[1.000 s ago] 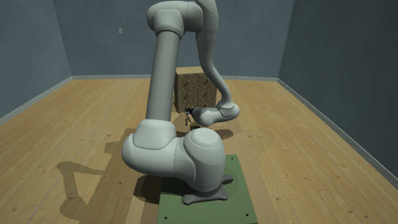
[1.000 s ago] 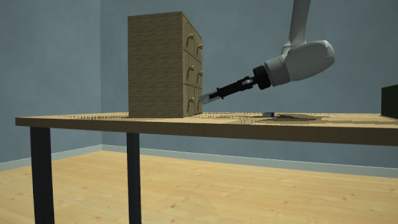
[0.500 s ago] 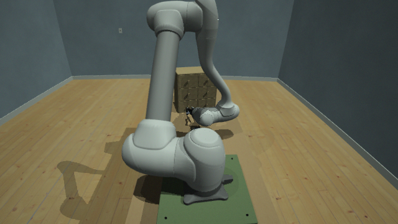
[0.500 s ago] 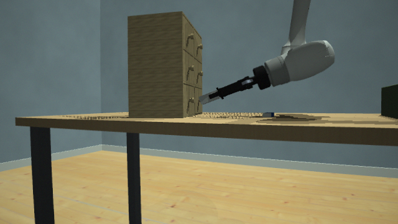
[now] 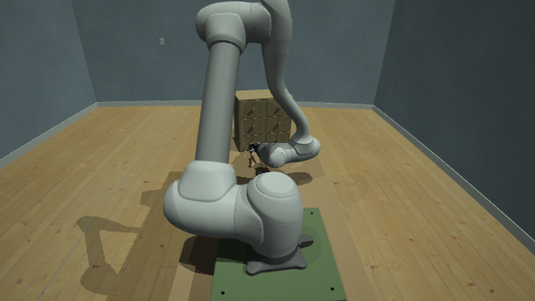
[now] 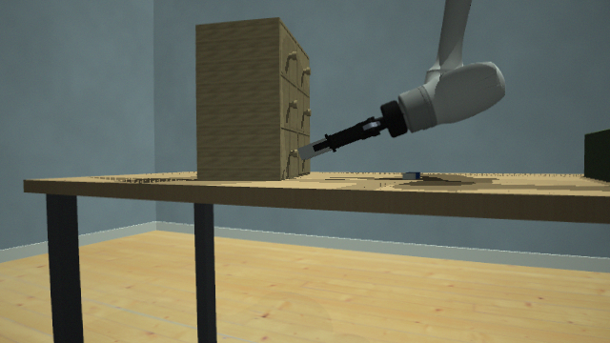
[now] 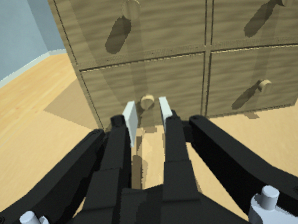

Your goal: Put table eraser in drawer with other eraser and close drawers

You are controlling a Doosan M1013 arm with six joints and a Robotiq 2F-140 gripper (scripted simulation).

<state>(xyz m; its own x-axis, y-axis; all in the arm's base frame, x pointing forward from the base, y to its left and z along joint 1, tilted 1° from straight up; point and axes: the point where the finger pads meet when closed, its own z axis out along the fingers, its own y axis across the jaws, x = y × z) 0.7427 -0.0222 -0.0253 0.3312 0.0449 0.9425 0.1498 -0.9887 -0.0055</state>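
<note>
The small wooden chest stands on the table with all its drawers pushed in. My gripper points slanting down at the chest's front. Its fingers stand a narrow gap apart, with nothing between them. The fingertips are just short of the knob of the bottom left drawer, one to each side of it. The eraser, white with a blue band, lies flat on the table behind the gripper, below the wrist.
The arm's base stands on a green plate at the near end of the table. A dark box shows at the right edge of the side view. The chest's other drawer knobs lie above and to the right of the gripper.
</note>
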